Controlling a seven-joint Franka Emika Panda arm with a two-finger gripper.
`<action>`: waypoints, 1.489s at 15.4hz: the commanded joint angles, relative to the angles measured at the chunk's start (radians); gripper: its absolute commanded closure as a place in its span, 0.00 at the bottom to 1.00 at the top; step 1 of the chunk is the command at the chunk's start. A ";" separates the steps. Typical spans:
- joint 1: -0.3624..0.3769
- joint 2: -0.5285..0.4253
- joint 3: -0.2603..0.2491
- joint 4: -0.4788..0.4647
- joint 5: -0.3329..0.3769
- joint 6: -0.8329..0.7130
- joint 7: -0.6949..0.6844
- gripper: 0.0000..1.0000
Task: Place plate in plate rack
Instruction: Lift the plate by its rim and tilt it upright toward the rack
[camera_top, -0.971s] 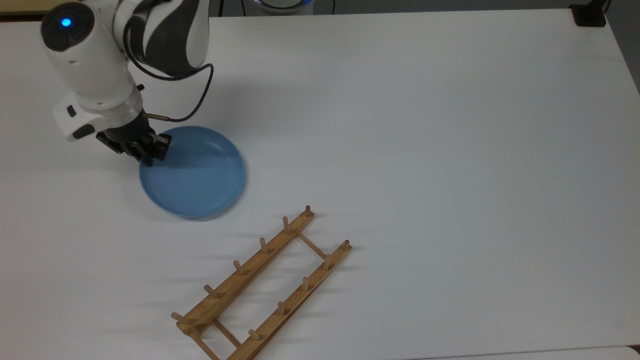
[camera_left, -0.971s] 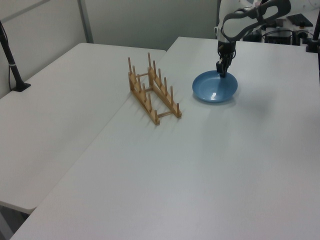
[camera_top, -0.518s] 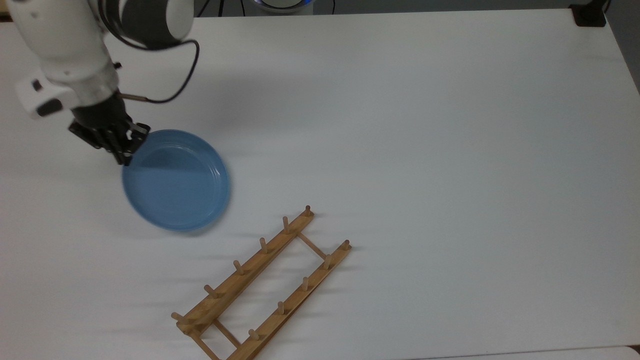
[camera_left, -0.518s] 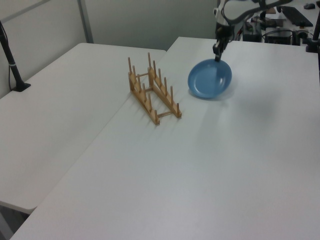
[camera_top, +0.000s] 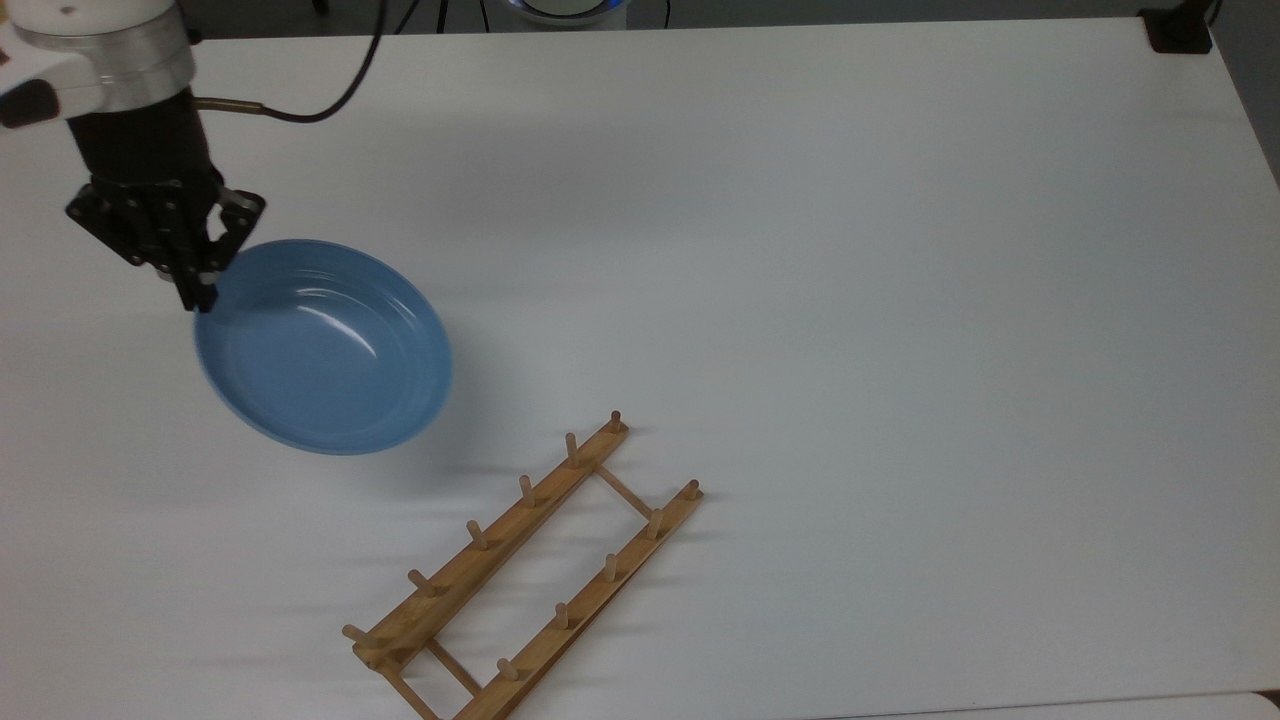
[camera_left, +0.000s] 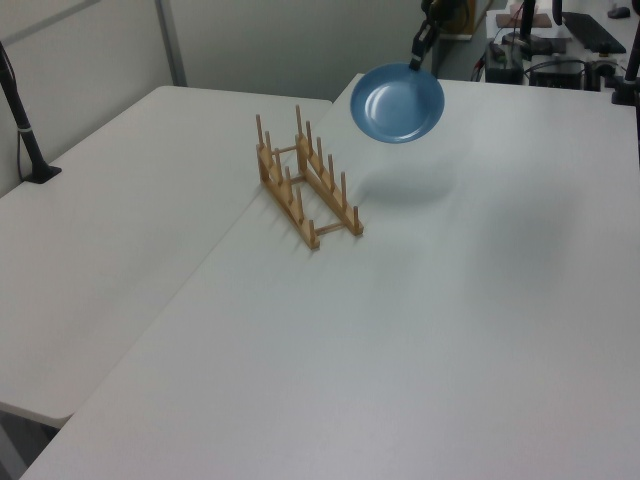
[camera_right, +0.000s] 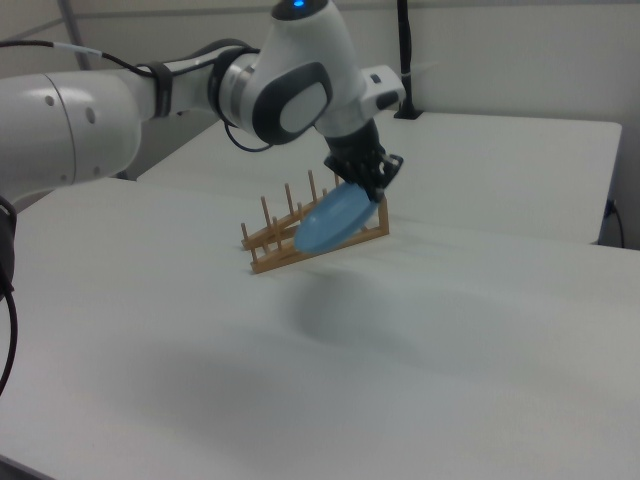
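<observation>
Fingers (camera_top: 205, 285) of the gripper (camera_top: 215, 268) pinched the plate (camera_top: 322, 348) at its rim, plate tilted and off the table (camera_top: 800, 250), well apart from the plate rack (camera_top: 525, 570).

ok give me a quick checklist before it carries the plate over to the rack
1. Grip: gripper shut on the plate rim: ok.
2. Plate off the table: hanging tilted, shadow below in the left view: ok.
3. Rack slots free: nothing between its pegs: ok.
4. Path to the rack: bare table between: ok.
5. Plate lined up with a slot: not yet upright, away from the rack: not ok.
6. Grip firmness: cannot tell.
</observation>
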 joint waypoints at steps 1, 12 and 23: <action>0.086 -0.020 -0.018 0.026 -0.042 0.084 -0.092 1.00; 0.418 -0.013 -0.122 0.018 -0.428 0.252 -0.165 1.00; 0.512 0.026 -0.158 0.047 -0.792 0.316 -0.097 1.00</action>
